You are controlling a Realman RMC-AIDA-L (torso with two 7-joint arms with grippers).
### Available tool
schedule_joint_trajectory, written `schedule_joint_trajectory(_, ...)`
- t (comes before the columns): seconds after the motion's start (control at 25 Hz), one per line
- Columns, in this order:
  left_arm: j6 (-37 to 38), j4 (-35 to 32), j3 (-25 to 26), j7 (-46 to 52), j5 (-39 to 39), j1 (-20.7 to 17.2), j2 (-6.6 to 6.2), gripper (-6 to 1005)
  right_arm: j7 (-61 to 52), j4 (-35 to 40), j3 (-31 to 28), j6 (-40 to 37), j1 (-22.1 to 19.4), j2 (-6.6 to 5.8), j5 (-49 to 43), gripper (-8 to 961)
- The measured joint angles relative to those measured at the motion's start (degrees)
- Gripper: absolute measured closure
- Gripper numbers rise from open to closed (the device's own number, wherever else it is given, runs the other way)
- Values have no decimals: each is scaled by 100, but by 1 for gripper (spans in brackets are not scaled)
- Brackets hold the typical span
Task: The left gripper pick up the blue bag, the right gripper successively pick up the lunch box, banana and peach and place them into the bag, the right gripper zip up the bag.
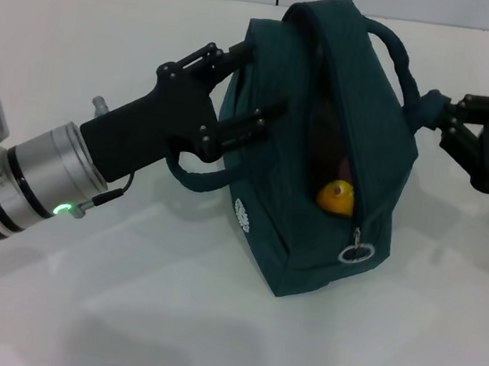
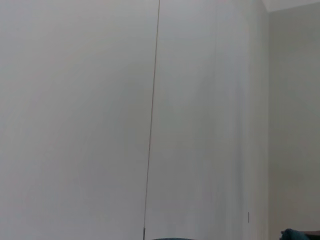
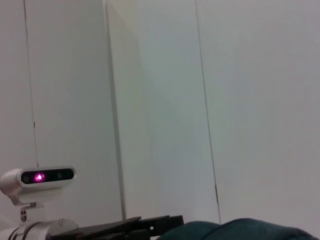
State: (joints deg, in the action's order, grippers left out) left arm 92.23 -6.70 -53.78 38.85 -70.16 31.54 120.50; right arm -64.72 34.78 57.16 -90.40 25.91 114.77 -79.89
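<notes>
The blue bag (image 1: 321,148) stands on the white table in the head view, with its zipper open along the top and front. The silver ring pull (image 1: 357,250) hangs low at the front. A round yellow thing (image 1: 336,198) shows inside the opening, under a dark pinkish patch that I cannot identify. The lunch box and the peach are hidden. My left gripper (image 1: 250,89) is opening at the bag's left upper edge. My right gripper (image 1: 441,112) is shut on the bag's far handle (image 1: 404,64) at the right. Bag fabric also shows in the right wrist view (image 3: 240,229).
The bag's second loop handle (image 1: 195,181) hangs under my left claw. The white table (image 1: 208,323) spreads in front of the bag. The wrist views show mostly white wall panels; the right wrist view also shows my left arm's camera (image 3: 40,177).
</notes>
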Motion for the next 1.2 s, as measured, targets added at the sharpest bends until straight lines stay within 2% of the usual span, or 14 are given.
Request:
schedule_joint_trajectory(0.2,-49,36,7,-99,0,58,8,240,-56,-76,-3,3,-8,-9,-50,865)
schedule_joint_trajectory(0.56,-78,38,26,-134,-1,79,9,239,-133,-65,-11,-3,-38,-16,-178,836)
schedule_joint_trajectory(0.96,-117,41,25,-156,-6,60,15,239,-115,-4,-111,-29,-134,-44,-123,462)
schedule_joint_trajectory(1.08,-118,89,19,-160,-7,85,17,239,-116,16,-115,-209,-192,-175,-138,370)
schedule_joint_trajectory(1.2,-118,111,24,-165,-7,101,18,239,-135,64,-116,-688,-267,-383,-151,291)
